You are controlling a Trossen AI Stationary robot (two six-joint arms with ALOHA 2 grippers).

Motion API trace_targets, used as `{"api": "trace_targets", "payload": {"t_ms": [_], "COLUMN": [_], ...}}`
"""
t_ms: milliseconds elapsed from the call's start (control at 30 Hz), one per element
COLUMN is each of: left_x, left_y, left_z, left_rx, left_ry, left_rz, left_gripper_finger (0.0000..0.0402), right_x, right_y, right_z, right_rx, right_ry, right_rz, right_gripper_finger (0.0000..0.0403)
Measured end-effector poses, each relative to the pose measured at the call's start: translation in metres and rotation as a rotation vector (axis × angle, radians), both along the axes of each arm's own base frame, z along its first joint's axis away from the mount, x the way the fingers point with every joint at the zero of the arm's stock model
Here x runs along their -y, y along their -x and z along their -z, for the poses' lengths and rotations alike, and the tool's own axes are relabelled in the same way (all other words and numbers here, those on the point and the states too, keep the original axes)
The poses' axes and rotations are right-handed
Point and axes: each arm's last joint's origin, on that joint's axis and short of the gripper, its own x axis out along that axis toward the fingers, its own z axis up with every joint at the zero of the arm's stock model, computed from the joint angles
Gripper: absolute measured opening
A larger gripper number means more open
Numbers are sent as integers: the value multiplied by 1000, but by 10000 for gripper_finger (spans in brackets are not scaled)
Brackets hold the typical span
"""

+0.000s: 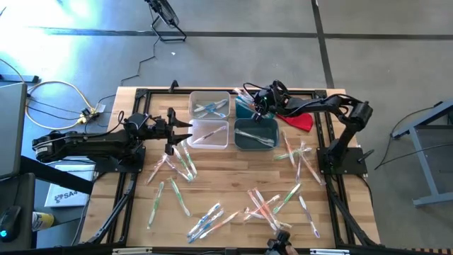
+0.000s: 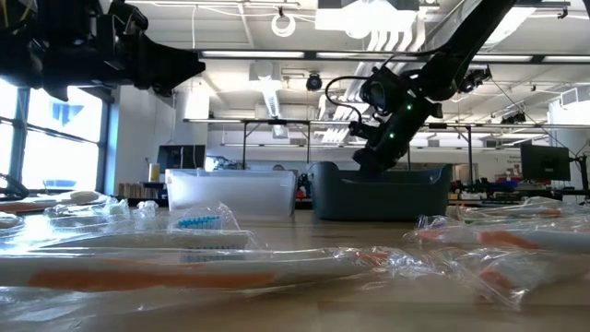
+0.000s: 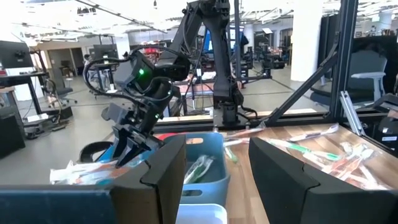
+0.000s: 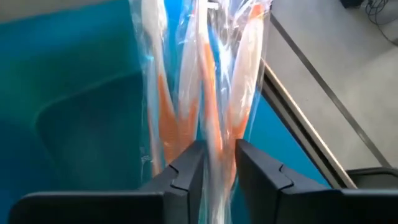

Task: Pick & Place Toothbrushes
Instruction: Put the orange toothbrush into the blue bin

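Note:
Several wrapped toothbrushes (image 1: 269, 202) lie scattered on the wooden table, and more lie in the bins. My right gripper (image 1: 256, 108) points down into the far teal bin (image 1: 244, 111). Its fingers stand slightly apart on either side of a wrapped orange toothbrush (image 4: 211, 124), which lies among other orange ones on the bin's wall (image 4: 81, 112). My left gripper (image 1: 172, 133) hovers open and empty beside the near clear bin (image 1: 209, 134). My right gripper's fingers (image 4: 186, 168) flank the handle end (image 4: 214, 155) of the wrapped orange toothbrush, coming slanting down from the table's right. I cannot tell whether the pads touch its clear wrap. The toothbrush's far part sticks out over the bin's rim with the others.
Four bins stand at the table's far middle: two clear (image 1: 210, 105) and two teal, the near teal one (image 1: 255, 136) holding green brushes. A red cloth-like piece (image 1: 301, 122) lies right of the bins. Loose toothbrushes cover the near half of the table.

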Motion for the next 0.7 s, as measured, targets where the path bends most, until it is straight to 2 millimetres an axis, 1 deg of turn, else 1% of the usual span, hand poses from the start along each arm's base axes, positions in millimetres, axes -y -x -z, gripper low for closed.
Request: {"api": "trace_targets", "payload": {"t_ms": [133, 267, 433, 533, 700], "left_x": [0, 0, 0, 0, 0], "left_y": [0, 0, 0, 0, 0], "left_z": [0, 0, 1, 1, 1], "left_rx": [-1, -3, -10, -9, -10], "left_ry": [0, 1, 4, 3, -16], "left_rz": [0, 1, 3, 2, -1], "left_gripper_finger": [171, 171, 171, 171, 171], "right_x": [-1, -4, -9, -11, -20], "right_y": [1, 4, 7, 6, 1], "right_z": [-12, -31, -55, -62, -64], "right_rx": [37, 84, 196, 265, 303], "right_ry": [24, 57, 66, 47, 13], "right_rz": [-2, -10, -82, -116, -154], "right_gripper_finger": [101, 109, 105, 82, 14]}}
